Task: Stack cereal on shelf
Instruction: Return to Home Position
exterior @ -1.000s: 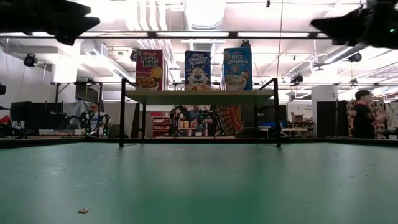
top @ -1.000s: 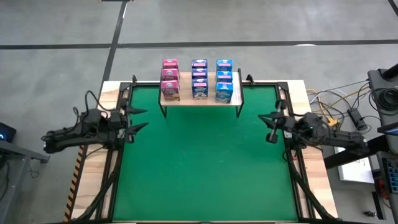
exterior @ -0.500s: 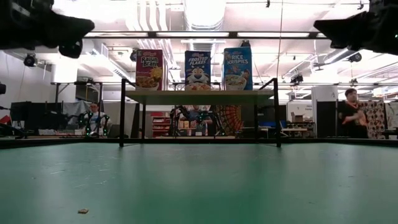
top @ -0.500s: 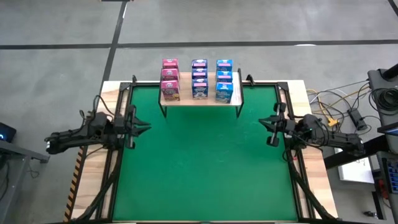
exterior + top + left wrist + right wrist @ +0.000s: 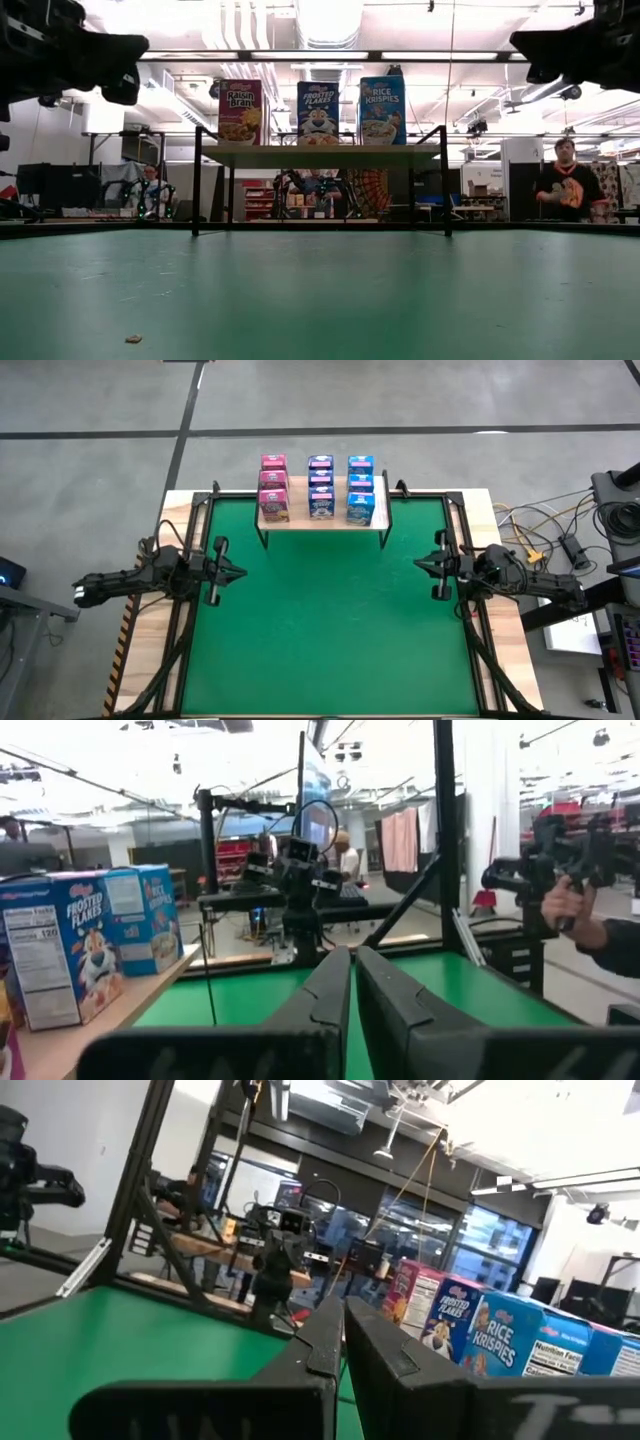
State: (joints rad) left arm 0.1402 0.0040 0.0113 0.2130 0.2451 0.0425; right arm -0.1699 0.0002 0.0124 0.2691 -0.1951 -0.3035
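We log the left gripper (image 5: 236,572): fingers pressed together, empty. The cereal (image 5: 320,488), nine boxes on the shelf (image 5: 300,522), stands well clear of both sets of fingertips. Right gripper (image 5: 420,564): fingers together, empty. We are almost still, the left gripper having sunk a little as it drew away from the shelf. A second ago the left fingers were spread; the boxes are unmoved.

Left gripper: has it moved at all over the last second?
Yes. In the high view the left gripper has drifted slightly farther from the shelf, downward in the picture, and its fingers have closed from a wide spread.
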